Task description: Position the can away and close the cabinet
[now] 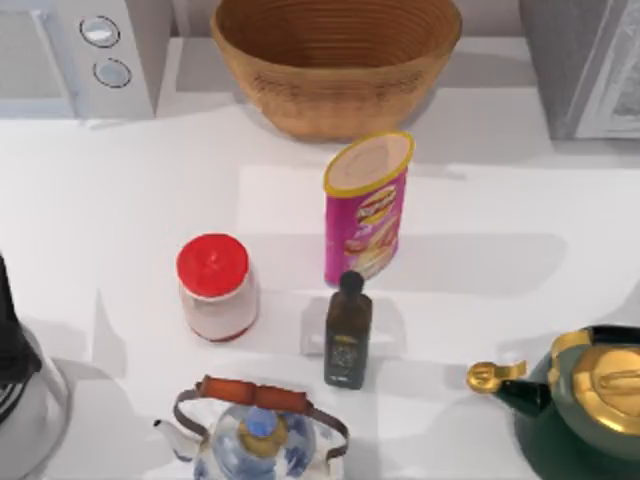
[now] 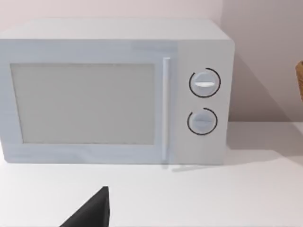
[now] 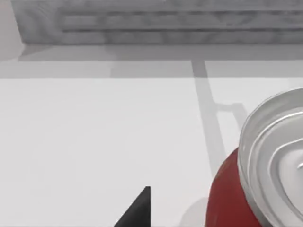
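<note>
1. From above, you look down on a white desk crowded with kitchen things.
2. At the back, a woven wicker basket stands in the middle, a white microwave sits at the back left corner, and a grey cabinet stands at the back right corner.
3. In the middle of the desk a tall pink chip tube stands upright with its lid on.
4. Just in front of the tube stands a small dark bottle with a black cap.
5. To the left of the bottle sits a jar with a red lid, apart from both.
6. At the front edge, a blue-and-white glass teapot with a brown handle sits in the middle, and a dark green kettle with gold trim sits at the front right.
7. A dark arm part over a metal object shows at the far left edge.
8. Your left wrist camera faces the microwave front on, door shut, two round dials at its side. One dark fingertip of the left gripper shows; you cannot tell how wide the gripper stands.
9. Your right wrist camera shows the red can with its silver top, standing upright on the desk, near the grey cabinet behind it. One dark fingertip of the right gripper lies just beside the can without touching it; its width cannot be told.
</note>
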You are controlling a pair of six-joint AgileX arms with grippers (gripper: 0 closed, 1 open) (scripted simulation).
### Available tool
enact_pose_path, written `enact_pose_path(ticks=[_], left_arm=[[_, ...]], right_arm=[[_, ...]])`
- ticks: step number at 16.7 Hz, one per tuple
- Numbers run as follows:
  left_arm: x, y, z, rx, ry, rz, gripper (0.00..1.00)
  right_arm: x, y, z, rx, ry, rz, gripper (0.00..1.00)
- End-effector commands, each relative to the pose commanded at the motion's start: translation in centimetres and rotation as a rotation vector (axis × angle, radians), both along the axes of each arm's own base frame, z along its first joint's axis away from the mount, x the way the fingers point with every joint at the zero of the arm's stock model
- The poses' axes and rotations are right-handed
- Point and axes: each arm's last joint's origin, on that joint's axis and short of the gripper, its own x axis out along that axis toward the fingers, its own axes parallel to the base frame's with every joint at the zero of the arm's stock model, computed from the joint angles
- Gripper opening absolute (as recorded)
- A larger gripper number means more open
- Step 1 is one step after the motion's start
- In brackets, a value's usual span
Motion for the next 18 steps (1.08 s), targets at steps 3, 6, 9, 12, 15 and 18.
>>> enact_pose_path(ticks=[3,6,9,12,15,18], left_arm=[[0.00,0.00,0.00,0.000,0.000,0.000,1.00],[0.00,0.00,0.00,0.000,0.000,0.000,1.00],[0.00,0.00,0.00,0.000,0.000,0.000,1.00],[0.00,0.00,0.00,0.000,0.000,0.000,1.00],[0.00,0.00,0.00,0.000,0.000,0.000,1.00],[0.00,0.00,0.00,0.000,0.000,0.000,1.00]], right_arm=[[0.00,0.00,0.00,0.000,0.000,0.000,0.32],[0.00,0.00,0.00,0.000,0.000,0.000,0.10],[0.00,0.00,0.00,0.000,0.000,0.000,0.00],[0.00,0.00,0.00,0.000,0.000,0.000,0.00],[0.00,0.00,0.00,0.000,0.000,0.000,0.00],[0.09,-0.08,0.25,-0.001,-0.005,-0.003,0.00]])
